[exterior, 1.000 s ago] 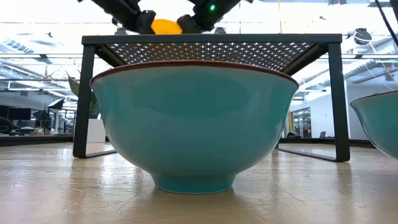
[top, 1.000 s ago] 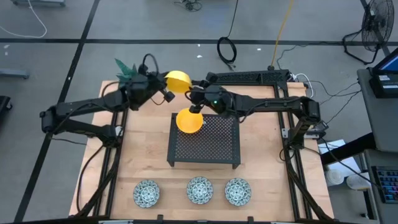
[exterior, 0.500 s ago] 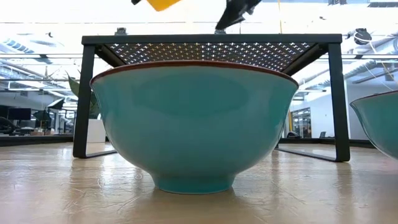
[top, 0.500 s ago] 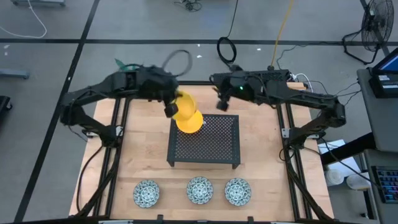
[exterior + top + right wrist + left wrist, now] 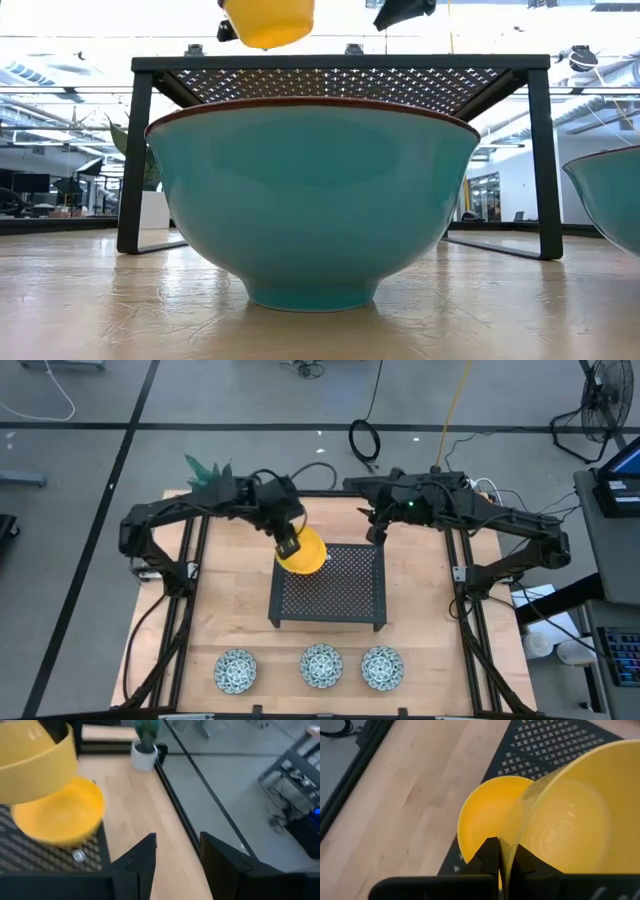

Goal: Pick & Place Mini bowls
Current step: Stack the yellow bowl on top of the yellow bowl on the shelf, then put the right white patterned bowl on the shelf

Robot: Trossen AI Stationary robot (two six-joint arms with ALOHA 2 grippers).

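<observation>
We see the light wooden bench (image 5: 230, 610) carrying a black perforated metal rack (image 5: 330, 592) at its centre. Three white bowls with a blue-green pattern (image 5: 321, 665) stand in a row along the near edge, well apart from the rack. A plain yellow bowl (image 5: 487, 817) rests on the rack's far left corner. Directly above it, the left claw (image 5: 504, 865) is clamped on the rim of a second yellow bowl (image 5: 575, 820). The right claw (image 5: 177, 851) hangs empty, fingers parted, beyond the rack's far right corner. A potted green plant (image 5: 145, 742) stands at the bench's far left corner.
</observation>
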